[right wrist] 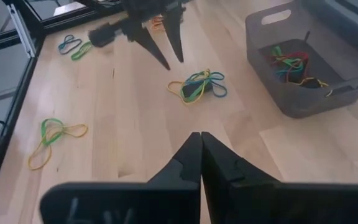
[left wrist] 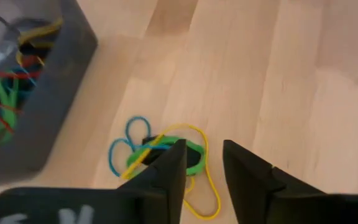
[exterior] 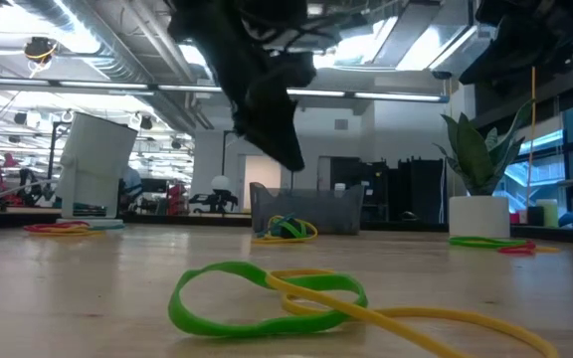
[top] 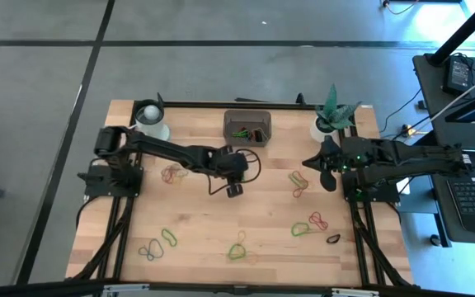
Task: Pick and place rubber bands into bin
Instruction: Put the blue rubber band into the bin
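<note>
Overhead: table [top: 204,219], light wood, dark-framed, carrying all below. Left arm [top: 163,150] stretched across from the left edge toward centre; right arm [top: 402,161] folded at the right edge. Bin [top: 247,124], dark grey, at the back edge near centre, holding a tangle of green, red and yellow bands [left wrist: 5,99]. Plant pot [top: 323,129], white, with a green plant, right of the bin; white cup [top: 151,120] at the back left corner. Left gripper [top: 231,183] raised off the wood in front of the bin, fingers [left wrist: 166,171] spread apart, gripping nothing, above a clump [left wrist: 160,155] of green, yellow, blue and black bands just beside the bin. Right gripper [right wrist: 201,140] near the pot, fingers pressed together, empty. Loose bands scattered singly and in small knots: red-orange at left [top: 171,173], green and red at right [top: 298,183], green and red at front right [top: 310,224], one black [top: 333,239], green-yellow at front centre [top: 237,250], blue and green at front left [top: 159,244].
</note>
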